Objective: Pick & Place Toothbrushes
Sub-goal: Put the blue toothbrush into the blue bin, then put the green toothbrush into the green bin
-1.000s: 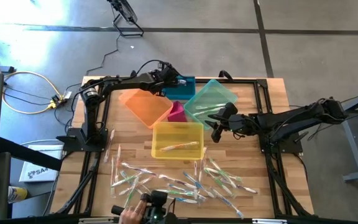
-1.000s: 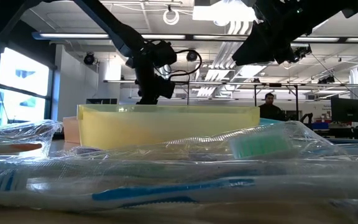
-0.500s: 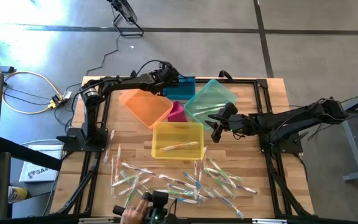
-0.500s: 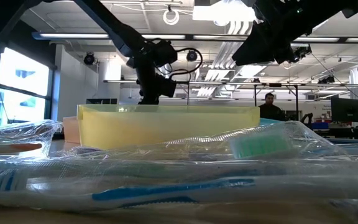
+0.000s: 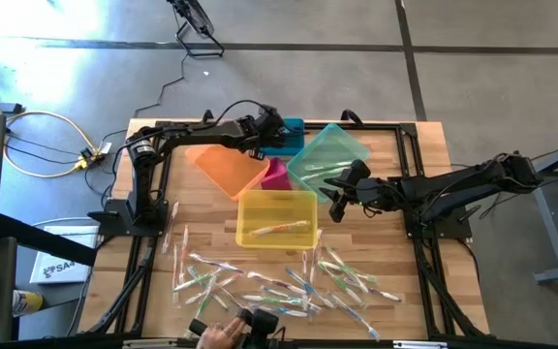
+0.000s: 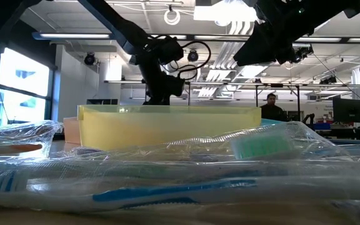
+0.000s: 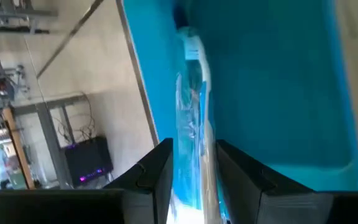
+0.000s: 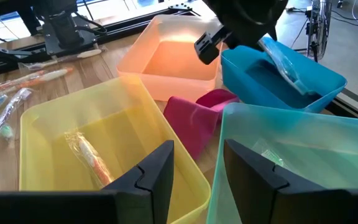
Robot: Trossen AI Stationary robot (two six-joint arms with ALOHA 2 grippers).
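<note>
Wooden slatted bench (image 5: 405,281) in a black frame, carrying all items below.

Two dark arms. Left hand (image 5: 274,129) reaches over the far bin cluster, above the blue bin; its fingers (image 7: 157,180) stand apart, gripping nothing, with a wrapped brush lying just beyond them. Right hand (image 5: 338,197) hangs at the near edge of the teal bin, fingers (image 8: 156,176) parted and empty.

Five translucent plastic bins, grouped at the bench's far middle:
- yellow rectangular bin (image 5: 306,199), nearest, holding one wrapped orange-accented brush (image 5: 279,229);
- teal rectangular bin (image 5: 329,155), tilted, right of centre, with two wrapped brushes inside;
- orange rectangular bin (image 5: 223,163), left of centre;
- blue rectangular bin (image 5: 293,142), farthest back; a blue-accented toothbrush in clear wrapper (image 7: 193,106) lies against its inner wall;
- small magenta bin (image 5: 275,174), wedged between the orange, teal and yellow ones.

Toothbrushes (image 5: 279,283): thin whitish-handled brushes in clear wrappers, green, blue and orange accents, scattered loose across the bench's near half.

A person's hand (image 5: 223,335) at the near edge.
</note>
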